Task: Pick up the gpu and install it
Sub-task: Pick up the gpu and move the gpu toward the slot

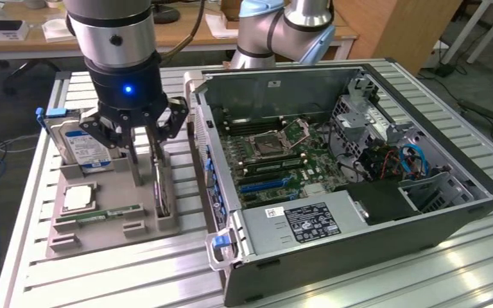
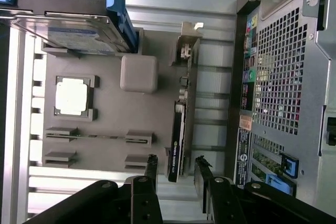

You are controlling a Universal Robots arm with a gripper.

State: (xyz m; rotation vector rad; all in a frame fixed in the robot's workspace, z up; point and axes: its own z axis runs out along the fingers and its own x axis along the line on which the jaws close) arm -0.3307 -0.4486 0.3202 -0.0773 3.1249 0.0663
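We see the graphics card (image 2: 180,129) standing on its long edge in a slot of the grey moulded holder (image 2: 113,116) — a thin green board with a black block on one face and a silvery bracket strip at the end away from the gripper (image 2: 177,169). The gripper hangs over the card's other end. Its two black fingers (image 2: 152,169) are apart, one on each side of the board with a gap at both, so nothing is clamped.

In the same holder a silvery hard drive (image 1: 84,144) with a blue label stands upright, a square metal-topped processor (image 1: 77,197) lies flat in a shallow recess, and a slim green memory stick (image 1: 101,213) sits in its cradles. The holder rests on a tabletop (image 1: 101,276) of ribbed aluminium slats. Just beside it, at the exterior view's right, the dark steel computer case (image 1: 384,247) lies open — inside is the green motherboard (image 1: 294,144), and its back panel is perforated metal
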